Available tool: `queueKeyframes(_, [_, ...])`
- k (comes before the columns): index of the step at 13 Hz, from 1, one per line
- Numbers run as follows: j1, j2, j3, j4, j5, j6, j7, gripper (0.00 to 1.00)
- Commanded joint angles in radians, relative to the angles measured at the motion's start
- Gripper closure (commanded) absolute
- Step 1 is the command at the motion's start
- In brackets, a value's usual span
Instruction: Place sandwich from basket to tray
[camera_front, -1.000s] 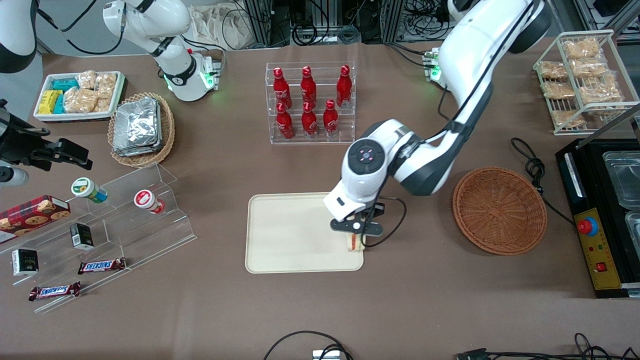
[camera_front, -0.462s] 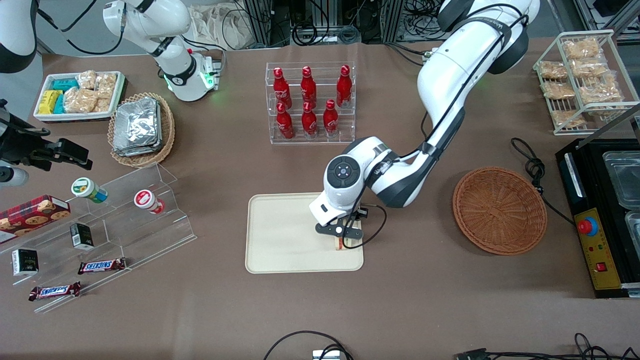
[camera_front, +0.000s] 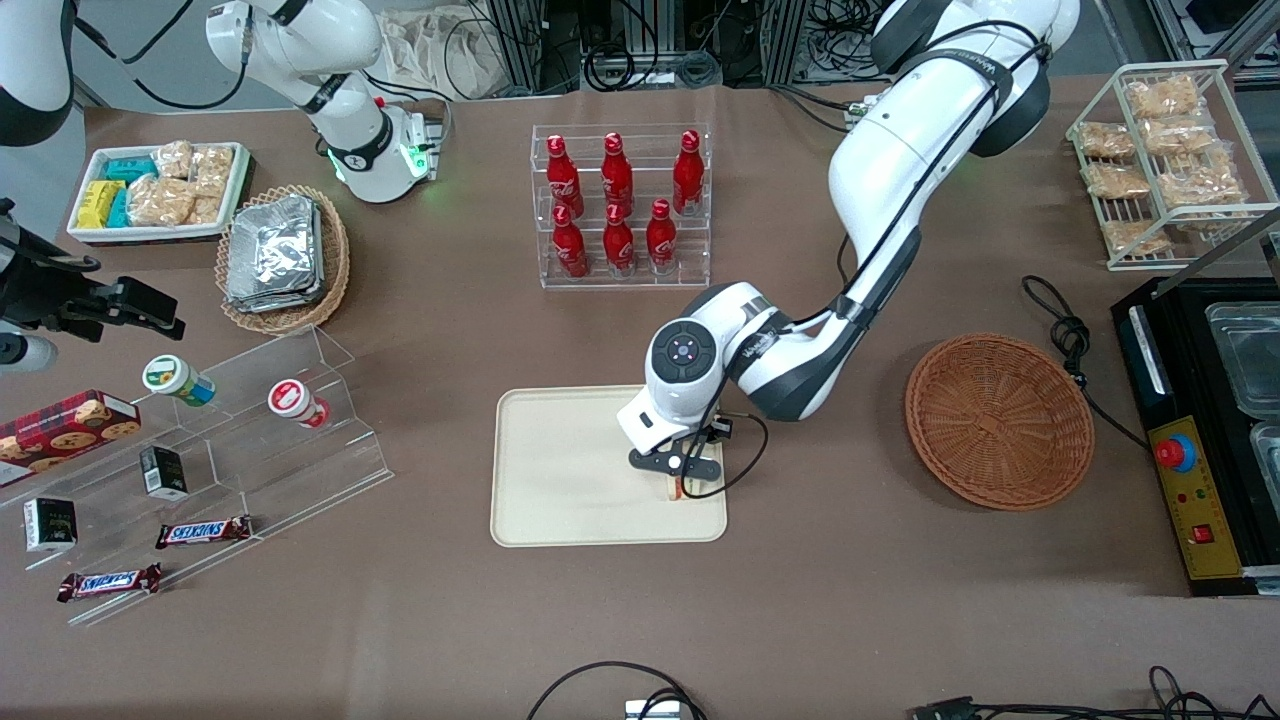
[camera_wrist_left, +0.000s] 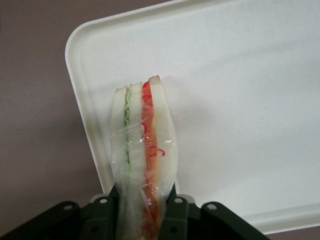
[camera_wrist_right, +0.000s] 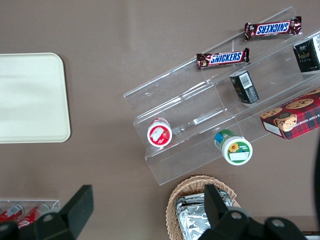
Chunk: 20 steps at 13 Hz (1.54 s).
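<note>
The left arm's black two-finger gripper (camera_front: 682, 478) is clamped on the plastic-wrapped triangular sandwich (camera_wrist_left: 144, 150) of pale white bread with green and red filling layers, holding it on edge over the flat cream-beige rectangular tray (camera_front: 560, 470), near the tray corner closest to the round reddish-brown woven wicker basket (camera_front: 998, 420), which sits empty toward the working arm's end of the table.

The step in hand appears to be the set-down. To do it well, the wedge should probably be lowered until its tip rests on the tray floor, clear of the low rim, before the fingers part, so it does not topple onto the table.

Readable writing: two brown "SNICKERS" bars (camera_wrist_right: 222, 58) lie by the clear acrylic stepped shelf (camera_wrist_right: 210, 117).
</note>
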Motion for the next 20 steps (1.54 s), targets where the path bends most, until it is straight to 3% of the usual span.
queueKeyframes(1, [-0.016, 0.019, 0.005, 0.030, 0.020, -0.002, -0.025, 0.58])
queueKeyframes(4, [-0.022, 0.017, 0.005, 0.023, 0.022, -0.002, -0.051, 0.40])
queueKeyframes(6, [-0.022, 0.016, 0.005, 0.021, 0.022, -0.003, -0.086, 0.03])
queueKeyframes(12, [-0.008, -0.052, 0.007, 0.033, 0.020, -0.078, -0.132, 0.00])
queueKeyframes(20, [0.205, -0.320, 0.022, 0.026, 0.024, -0.303, -0.174, 0.00])
